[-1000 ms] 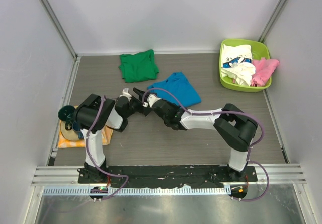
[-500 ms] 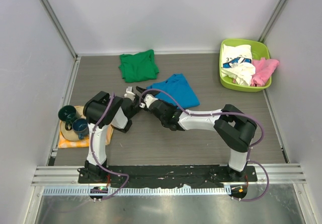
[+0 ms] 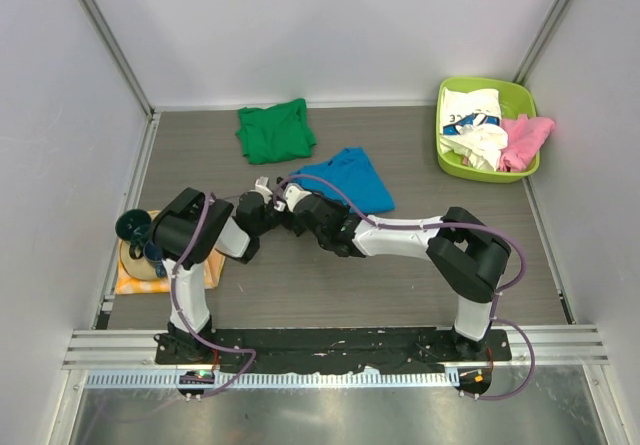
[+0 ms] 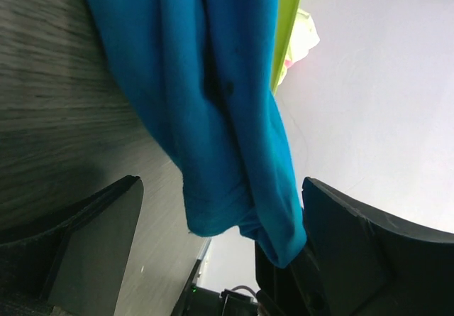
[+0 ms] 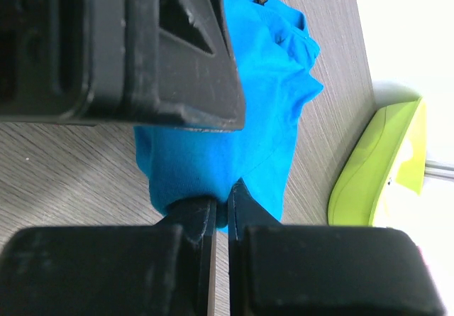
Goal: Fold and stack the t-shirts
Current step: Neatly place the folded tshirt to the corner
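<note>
The blue t-shirt (image 3: pixel 345 177) lies crumpled mid-table. My right gripper (image 3: pixel 291 194) is at its near-left corner, and in the right wrist view it (image 5: pixel 221 201) is shut on a bunched edge of the blue shirt (image 5: pixel 234 117). My left gripper (image 3: pixel 262 189) faces it closely. In the left wrist view it (image 4: pixel 220 184) is open, with the blue shirt's lifted corner (image 4: pixel 213 117) hanging between its jaws. The green t-shirt (image 3: pixel 275 131) lies folded at the back. White (image 3: pixel 470 115) and pink (image 3: pixel 525 137) shirts sit in the bin.
A lime-green bin (image 3: pixel 446 155) stands at the back right and also shows in the right wrist view (image 5: pixel 376 160). Dark mugs (image 3: pixel 140 240) sit on an orange-yellow checked cloth (image 3: pixel 130 280) at the left edge. Grey walls enclose the table.
My left arm's elbow swung right, then back left. Its gripper stays at the blue shirt's corner. My right gripper has moved slightly left and up, drawing the held shirt along.
</note>
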Controlling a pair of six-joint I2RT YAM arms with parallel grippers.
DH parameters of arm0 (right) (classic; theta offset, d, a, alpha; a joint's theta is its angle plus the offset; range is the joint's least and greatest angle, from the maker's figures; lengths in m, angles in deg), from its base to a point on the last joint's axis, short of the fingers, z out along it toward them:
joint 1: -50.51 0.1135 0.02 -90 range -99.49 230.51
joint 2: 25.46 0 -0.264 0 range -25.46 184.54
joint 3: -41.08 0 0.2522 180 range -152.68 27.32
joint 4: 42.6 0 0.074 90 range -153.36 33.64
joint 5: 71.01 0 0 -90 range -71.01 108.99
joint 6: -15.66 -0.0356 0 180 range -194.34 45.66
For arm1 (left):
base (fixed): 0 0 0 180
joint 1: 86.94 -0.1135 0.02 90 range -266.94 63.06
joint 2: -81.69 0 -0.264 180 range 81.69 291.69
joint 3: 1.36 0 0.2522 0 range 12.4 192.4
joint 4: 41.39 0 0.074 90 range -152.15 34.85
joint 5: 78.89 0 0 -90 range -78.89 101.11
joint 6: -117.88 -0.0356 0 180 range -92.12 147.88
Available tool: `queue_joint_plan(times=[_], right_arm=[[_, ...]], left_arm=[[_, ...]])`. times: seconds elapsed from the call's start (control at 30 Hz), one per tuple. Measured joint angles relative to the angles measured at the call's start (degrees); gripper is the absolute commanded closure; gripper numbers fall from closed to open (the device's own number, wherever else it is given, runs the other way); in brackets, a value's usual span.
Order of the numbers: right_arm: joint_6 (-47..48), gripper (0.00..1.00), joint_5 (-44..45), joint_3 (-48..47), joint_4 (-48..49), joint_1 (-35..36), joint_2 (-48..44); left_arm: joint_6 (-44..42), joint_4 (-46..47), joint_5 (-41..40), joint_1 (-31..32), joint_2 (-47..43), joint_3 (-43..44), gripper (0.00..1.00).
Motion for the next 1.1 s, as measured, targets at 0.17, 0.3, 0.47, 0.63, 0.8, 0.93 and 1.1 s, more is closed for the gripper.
queue_joint_plan(times=[0.17,0.3,0.47,0.63,0.8,0.93,1.1], right_arm=[[0.13,0.99,0.15,0.00,-0.04,0.35,0.00],[0.13,0.99,0.66,0.00,-0.07,1.49,0.00],[0.13,0.99,1.07,0.02,-0.37,2.99,-0.37],[0.11,0.99,1.51,0.22,-0.50,3.61,-2.25],[-0.09,0.99,1.86,1.31,-0.55,3.72,-4.28],[-0.72,0.99,1.86,2.38,-1.01,4.09,-4.79],[-1.86,0.92,0.37,3.28,-2.47,4.66,-4.79]], left_arm=[[-1.86,-3.76,0.46,0.07,-1.38,0.15,0.00],[-2.14,-4.79,0.50,0.11,-0.39,2.27,0.00],[-2.43,-4.66,0.33,0.13,1.57,4.83,0.00],[-2.97,-4.20,0.26,0.22,2.32,5.51,0.00],[-4.02,-4.76,0.09,0.20,2.69,5.73,0.23],[-4.09,-5.95,0.33,-0.02,4.11,6.54,0.54],[-3.50,-9.03,1.49,0.00,5.44,6.60,1.00]])
